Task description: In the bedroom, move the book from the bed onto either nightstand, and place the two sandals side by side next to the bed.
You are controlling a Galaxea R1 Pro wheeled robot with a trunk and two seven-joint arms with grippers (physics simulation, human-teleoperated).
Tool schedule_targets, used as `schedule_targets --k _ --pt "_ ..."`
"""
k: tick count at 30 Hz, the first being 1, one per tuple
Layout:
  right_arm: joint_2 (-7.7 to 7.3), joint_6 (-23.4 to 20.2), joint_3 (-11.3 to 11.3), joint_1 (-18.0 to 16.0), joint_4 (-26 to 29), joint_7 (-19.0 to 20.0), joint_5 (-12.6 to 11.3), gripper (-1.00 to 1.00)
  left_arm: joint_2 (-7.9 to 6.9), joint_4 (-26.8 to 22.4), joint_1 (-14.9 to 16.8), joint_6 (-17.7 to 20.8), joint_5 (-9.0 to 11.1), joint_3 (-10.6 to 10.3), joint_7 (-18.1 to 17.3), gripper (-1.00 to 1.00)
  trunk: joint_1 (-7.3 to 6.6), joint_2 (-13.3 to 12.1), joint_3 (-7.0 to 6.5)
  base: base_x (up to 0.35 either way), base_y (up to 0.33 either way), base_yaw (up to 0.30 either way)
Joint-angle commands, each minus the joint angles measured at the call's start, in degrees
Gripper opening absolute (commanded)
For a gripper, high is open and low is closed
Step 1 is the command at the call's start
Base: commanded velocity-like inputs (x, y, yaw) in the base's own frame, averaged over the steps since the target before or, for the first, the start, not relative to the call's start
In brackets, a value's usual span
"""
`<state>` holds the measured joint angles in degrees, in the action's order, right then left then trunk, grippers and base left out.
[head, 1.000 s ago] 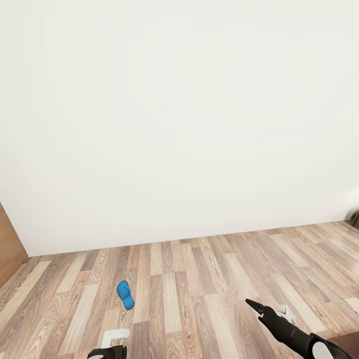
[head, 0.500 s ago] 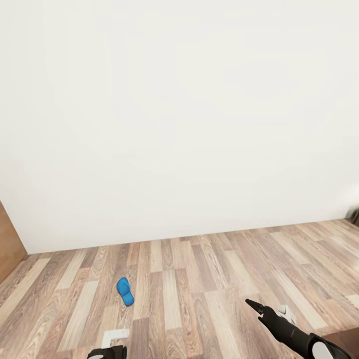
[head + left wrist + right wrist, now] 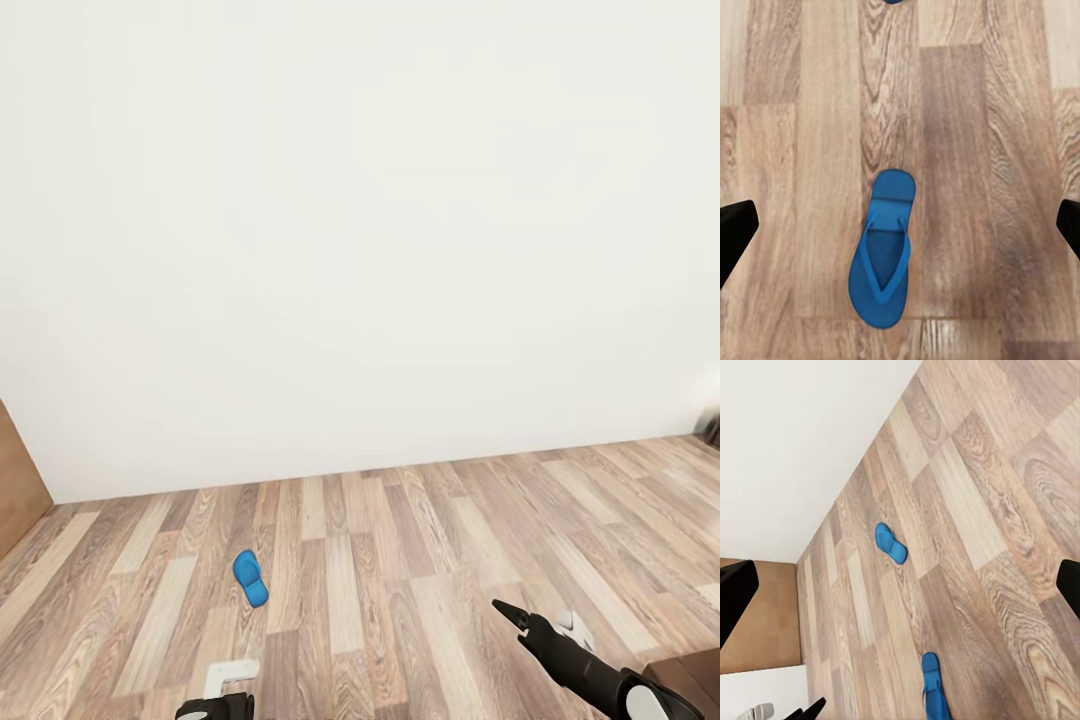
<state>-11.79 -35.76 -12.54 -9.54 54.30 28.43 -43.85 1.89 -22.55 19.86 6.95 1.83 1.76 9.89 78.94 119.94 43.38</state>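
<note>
One blue sandal (image 3: 250, 579) lies flat on the wood-plank floor, ahead and to the left, near the white wall. The left wrist view looks straight down on a second blue sandal (image 3: 881, 255), which lies between the fingers of my open left gripper (image 3: 902, 229) and well below them. Both sandals appear in the right wrist view, one farther off (image 3: 891, 544) and one nearer (image 3: 936, 690), roughly in line and well apart. My right gripper (image 3: 510, 613) hangs open over bare floor, holding nothing. The book and the bed are out of view.
A plain white wall (image 3: 380, 250) closes the floor ahead. A brown wooden panel (image 3: 18, 490) stands at the left edge. A dark brown wooden corner (image 3: 690, 668) pokes in at the lower right; I cannot tell what it belongs to. Plank floor (image 3: 420, 560) stretches between them.
The whole head view has shifted, so the far sandal and the wall's foot sit slightly higher in the picture. Both arms keep their pose.
</note>
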Motion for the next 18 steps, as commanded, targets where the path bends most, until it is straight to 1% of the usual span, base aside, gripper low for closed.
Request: schedule_targets --k 1,18 --pt "0.01 -0.45 -0.12 -0.04 0.01 0.05 -0.27 1.00 0.04 -0.13 0.00 0.30 0.19 0.17 0.10 1.00 0.22 0.44 0.24 0.000 0.000 0.000" --pt "0.01 -0.45 -0.12 -0.04 0.00 0.05 -0.27 1.00 0.04 -0.13 0.00 0.26 0.14 0.17 0.13 1.00 3.95 7.26 3.29 0.000 0.000 0.000"
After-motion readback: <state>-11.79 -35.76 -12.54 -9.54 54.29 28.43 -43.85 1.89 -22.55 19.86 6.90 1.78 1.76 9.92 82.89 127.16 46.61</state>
